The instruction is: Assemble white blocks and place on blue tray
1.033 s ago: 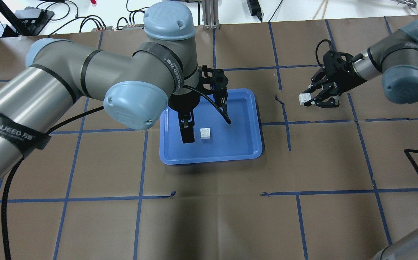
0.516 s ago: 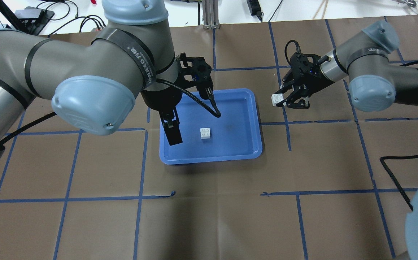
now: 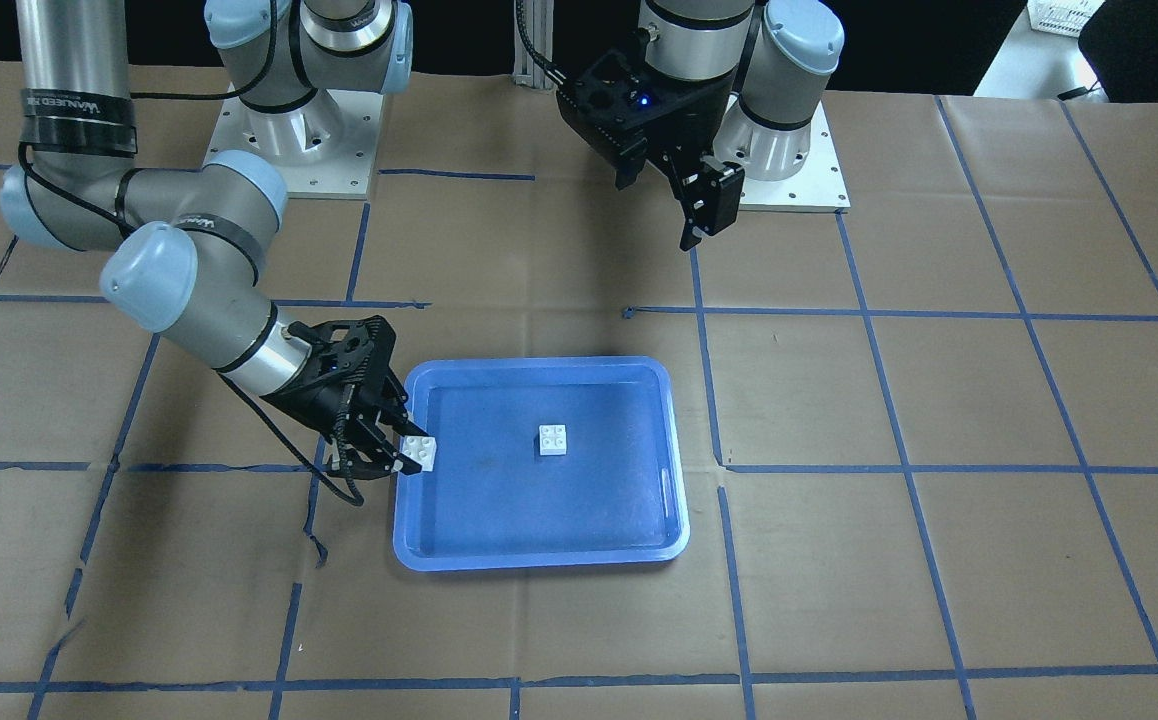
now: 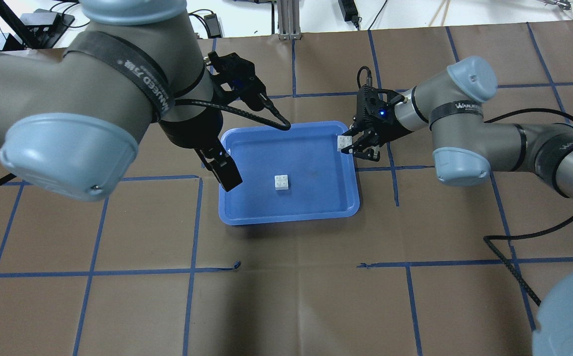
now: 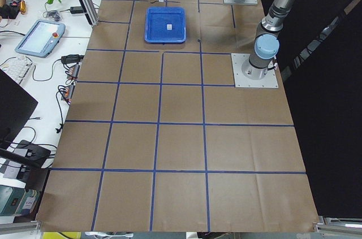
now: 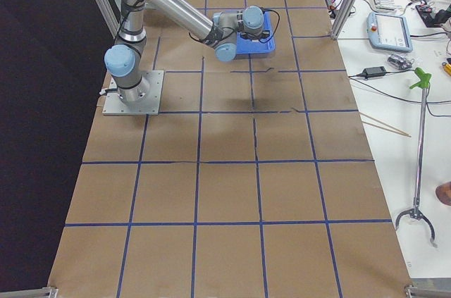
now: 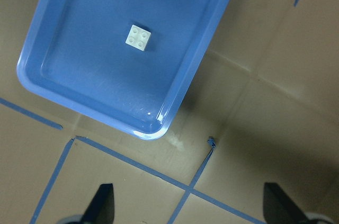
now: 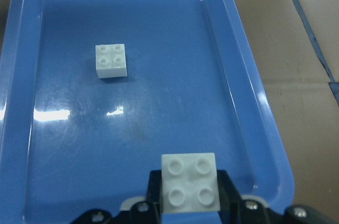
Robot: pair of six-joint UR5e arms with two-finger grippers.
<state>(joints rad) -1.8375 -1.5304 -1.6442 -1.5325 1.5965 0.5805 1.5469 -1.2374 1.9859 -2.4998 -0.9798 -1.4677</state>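
Right gripper [image 4: 352,146] is closed on the held white block [image 4: 343,142]. The block is pinched between both fingers at its sides, with its four studs turned up, as seen in the right wrist view [image 8: 189,181]. Jaws are only as far apart as the block is wide. The held white block is carried just over the rim of the blue tray [image 4: 291,218] on the robot's right side, near the far corner. There is no contact with the rim; in the front-facing view the block [image 3: 420,452] is overlapped with the tray edge [image 3: 539,558].

Left gripper [image 7: 190,209] is spread wide, and nothing is held between its fingers. Only the two dark fingertips [image 7: 103,204] are seen at the bottom corners of the left wrist view. It is kept raised on the robot's left side of the tray, clear of the tray floor. In the overhead view one finger is lined up over the tray's left rim.

The second white block [image 4: 282,182] is lying loose near the middle of the tray floor, studs up and flat. It is well apart from the held block and from both grippers. It is also seen in the left wrist view [image 7: 138,37] and the right wrist view [image 8: 111,60]. The two blocks are not joined.

The tray is set flat on the table [image 4: 316,296], which is covered in brown paper and marked with a grid of blue tape lines
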